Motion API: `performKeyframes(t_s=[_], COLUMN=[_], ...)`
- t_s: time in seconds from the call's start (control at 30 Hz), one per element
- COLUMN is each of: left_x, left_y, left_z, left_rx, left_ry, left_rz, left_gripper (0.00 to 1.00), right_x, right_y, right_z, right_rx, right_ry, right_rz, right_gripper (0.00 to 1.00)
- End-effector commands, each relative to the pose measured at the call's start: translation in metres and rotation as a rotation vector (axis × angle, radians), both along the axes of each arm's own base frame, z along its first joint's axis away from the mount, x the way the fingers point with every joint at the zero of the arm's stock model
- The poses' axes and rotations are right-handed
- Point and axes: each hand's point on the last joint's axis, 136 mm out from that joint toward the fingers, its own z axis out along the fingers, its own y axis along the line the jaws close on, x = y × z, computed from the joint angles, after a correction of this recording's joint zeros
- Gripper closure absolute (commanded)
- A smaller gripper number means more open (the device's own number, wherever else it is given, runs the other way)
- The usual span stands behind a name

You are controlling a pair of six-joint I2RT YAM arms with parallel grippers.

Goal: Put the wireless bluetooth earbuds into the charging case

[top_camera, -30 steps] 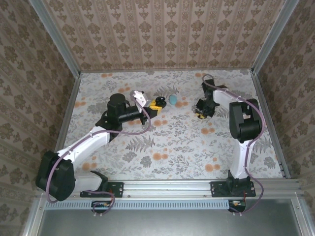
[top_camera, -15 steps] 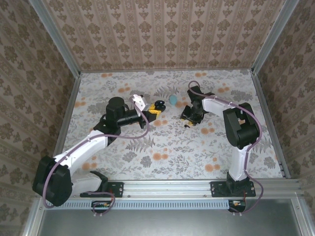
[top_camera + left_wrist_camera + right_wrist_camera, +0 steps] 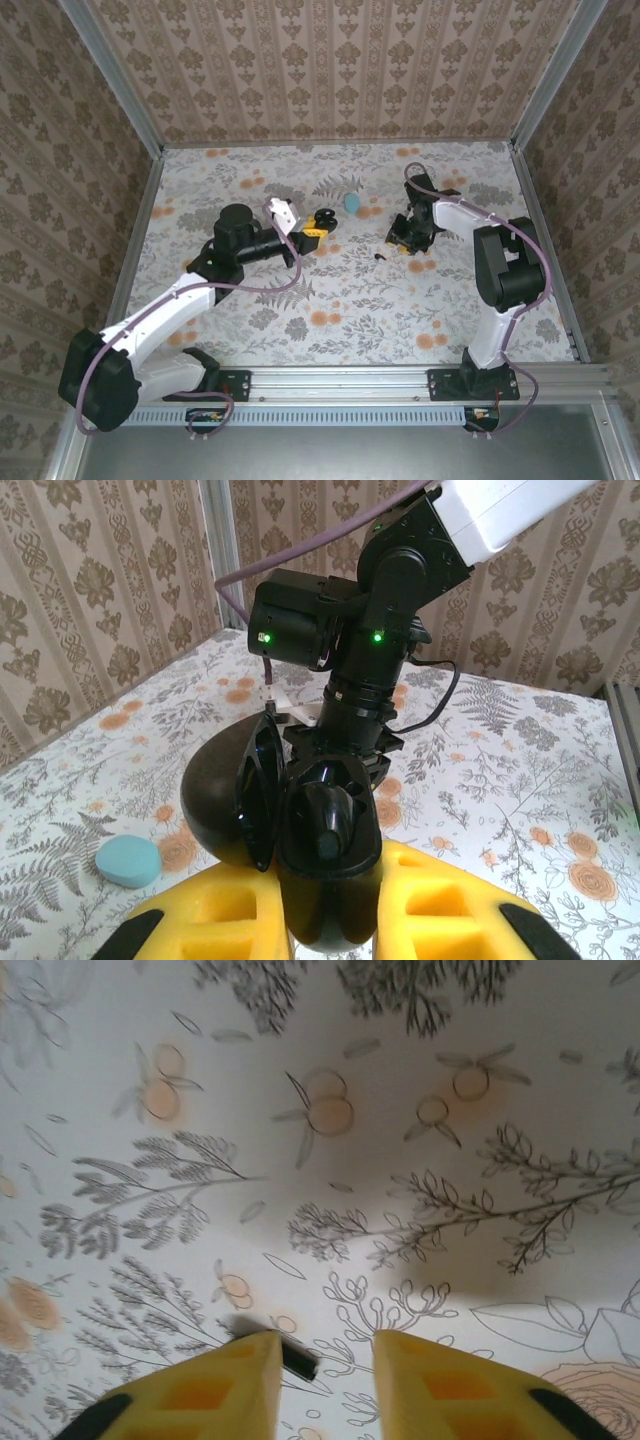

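Black earbud (image 3: pixel 298 1359) lies just beyond right jaws.

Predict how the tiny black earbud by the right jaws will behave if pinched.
Probably very light: the earbud is tiny beside the open right gripper. It lies just beyond the jaws, so closing may nudge or roll it aside.

surface: flat table with white floral-print covering (image 3: pixel 330 290) | on it: smooth teal oval plastic piece (image 3: pixel 352 203) lay far-centre | tiny black stemmed earbud (image 3: pixel 379 256) lay apart from it, nearer, to the right
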Motion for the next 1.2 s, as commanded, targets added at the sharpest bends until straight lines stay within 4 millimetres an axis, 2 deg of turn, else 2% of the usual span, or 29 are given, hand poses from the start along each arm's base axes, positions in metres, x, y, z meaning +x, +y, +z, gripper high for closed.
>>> performKeyframes(t_s=[0.0, 0.2, 0.43, 0.6, 0.77, 0.87, 0.97, 1.17], left_x=[-0.006, -0.013, -0.019, -0.023, -0.024, -0.024, -0.025, -0.025], left_y=[0.001, 0.002, 0.005, 0.006, 0.008, 0.009, 0.008, 0.009], left_z=[0.002, 0.003, 0.005, 0.005, 0.004, 0.004, 0.003, 0.001], left_rx=[0.007, 0.013, 0.014, 0.016, 0.022, 0.024, 0.027, 0.038], left_ry=[-0.022, -0.032, -0.039, -0.046, -0.055, -0.064, -0.069, -0.082], left_rz=[0.001, 0.009, 0.021, 0.022, 0.026, 0.031, 0.029, 0.027], left_gripper=[1.0, 1.0, 1.0, 1.0, 1.0, 1.0, 1.0, 1.0], right_x=[-0.015, -0.028, -0.041, -0.042, -0.036, -0.032, -0.029, -0.019], right_y=[0.002, 0.022, 0.047, 0.038, 0.029, 0.029, 0.031, 0.036], right_z=[-0.018, -0.026, -0.023, -0.011, 0.012, 0.02, 0.016, -0.001], right_rx=[-0.031, -0.045, 0.006, -0.039, -0.051, -0.037, -0.015, 0.024], right_ry=[0.044, 0.066, 0.071, 0.049, -0.004, -0.034, -0.042, -0.045], right_rz=[0.061, 0.124, 0.139, 0.131, 0.089, 0.047, 0.002, -0.086], right_gripper=[0.75, 0.82, 0.84, 0.84, 0.83, 0.76, 0.65, 0.63])
